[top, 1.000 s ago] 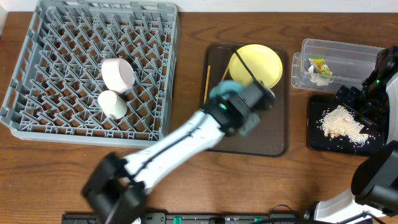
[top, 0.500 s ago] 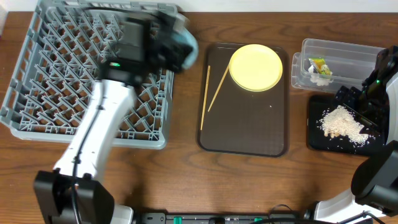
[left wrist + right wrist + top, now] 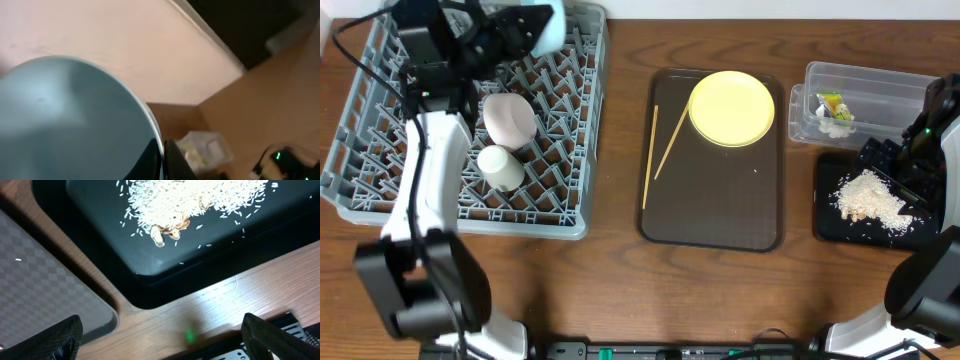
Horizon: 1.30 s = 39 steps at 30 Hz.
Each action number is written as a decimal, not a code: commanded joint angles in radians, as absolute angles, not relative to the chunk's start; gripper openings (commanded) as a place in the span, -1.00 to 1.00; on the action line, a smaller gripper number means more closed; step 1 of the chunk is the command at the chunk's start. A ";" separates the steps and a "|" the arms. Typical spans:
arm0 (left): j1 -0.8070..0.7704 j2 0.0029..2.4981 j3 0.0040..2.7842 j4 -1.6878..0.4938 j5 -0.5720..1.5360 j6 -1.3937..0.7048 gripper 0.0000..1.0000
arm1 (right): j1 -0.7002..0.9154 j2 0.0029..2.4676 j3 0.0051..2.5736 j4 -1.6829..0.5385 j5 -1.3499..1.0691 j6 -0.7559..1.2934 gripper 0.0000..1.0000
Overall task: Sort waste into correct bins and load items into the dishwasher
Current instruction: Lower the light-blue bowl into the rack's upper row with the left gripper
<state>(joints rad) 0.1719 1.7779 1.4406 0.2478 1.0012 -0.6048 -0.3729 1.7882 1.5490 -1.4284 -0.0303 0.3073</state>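
Waste looks done: snack wrapper [image 3: 831, 103] and crumpled paper [image 3: 836, 126] sit in the clear tub [image 3: 870, 75], and the rice crumbs [image 3: 867, 195] lie heaped in the black tray [image 3: 840, 230]

Loading is approx halfway. The white bowl [image 3: 510, 118] and white cup [image 3: 500, 167] lean among the pegs of the grey dish rack [image 3: 550, 225], just beside each other. The light blue bowl [image 3: 540, 20] is in the air over the rack's far edge, not yet set down. Left to go: the yellow plate [image 3: 731, 108] and 2 chopsticks [image 3: 650, 155] on the brown serving tray [image 3: 720, 200]

L gripper [image 3: 164, 160] is pinched together on the blue bowl's rim; wrist cam shows the rim w/ a finger on either side. The bowl hangs tilted, not level. Can't tell for sure which way its mouth faces

Chopsticks: one lies w/ its long axis along the tray's left edge, far to near. The other slants from beside the plate's lower left down toward the first, the near ends close together. The plate lies flat at the tray's far end

R gripper [image 3: 161, 325] has its jaws wide apart w/ nothing in them, over the near edge of the black tray
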 commanded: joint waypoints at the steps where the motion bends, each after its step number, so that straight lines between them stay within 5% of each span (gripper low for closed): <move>1: 0.207 1.840 1.456 0.363 1.047 -0.855 -0.88 | -0.374 1.765 1.550 -1.428 -0.035 0.321 0.98; 11: 0.220 2.007 1.456 0.481 1.063 -1.057 -0.88 | -0.374 1.765 1.550 -1.429 -0.034 0.321 0.99; 39: 0.310 2.099 1.448 0.473 1.047 -1.053 -0.88 | -0.374 1.765 1.550 -1.429 -0.034 0.321 0.98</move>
<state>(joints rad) 0.2985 2.0846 1.4406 0.4706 1.0447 -1.0508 -0.3729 1.7882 1.5490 -1.4277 -0.0303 0.3073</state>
